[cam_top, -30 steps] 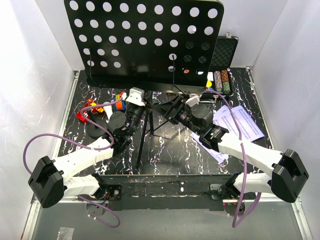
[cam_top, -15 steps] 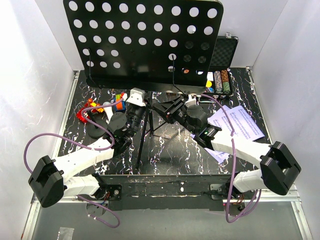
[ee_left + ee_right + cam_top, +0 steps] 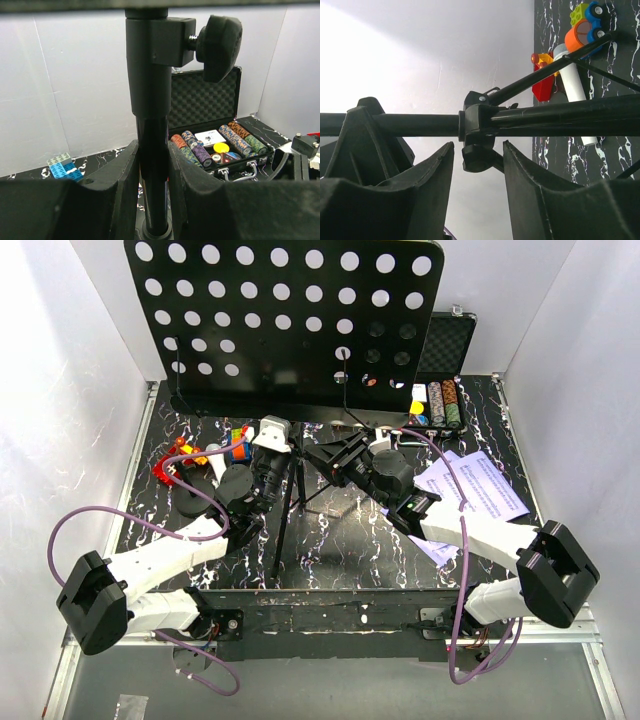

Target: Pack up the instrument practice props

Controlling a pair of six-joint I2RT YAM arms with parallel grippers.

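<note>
The black music stand, with its hole-punched desk (image 3: 290, 320), stands mid-table. My left gripper (image 3: 280, 462) is shut on the stand's upright pole (image 3: 150, 100), just below the clamp collar and its knob (image 3: 220, 47). My right gripper (image 3: 478, 150) is open, with one jaw on each side of a lower clamp knob (image 3: 477, 159) on the same pole (image 3: 395, 125); I see no contact. It also shows in the top view (image 3: 335, 458). White sheet-music pages (image 3: 480, 490) lie at the right. The microphone (image 3: 572, 82) lies at the left beside round black bases (image 3: 190, 502).
An open black case of poker chips (image 3: 215, 125) stands at the back right, also in the top view (image 3: 445, 390). Colourful toy blocks (image 3: 175, 462) lie at the left near the tripod legs (image 3: 320, 495). White walls enclose the table on three sides.
My right gripper has turned and partly closed and now has its jaws on either side of the clamp knob. The left gripper keeps its hold on the pole.
</note>
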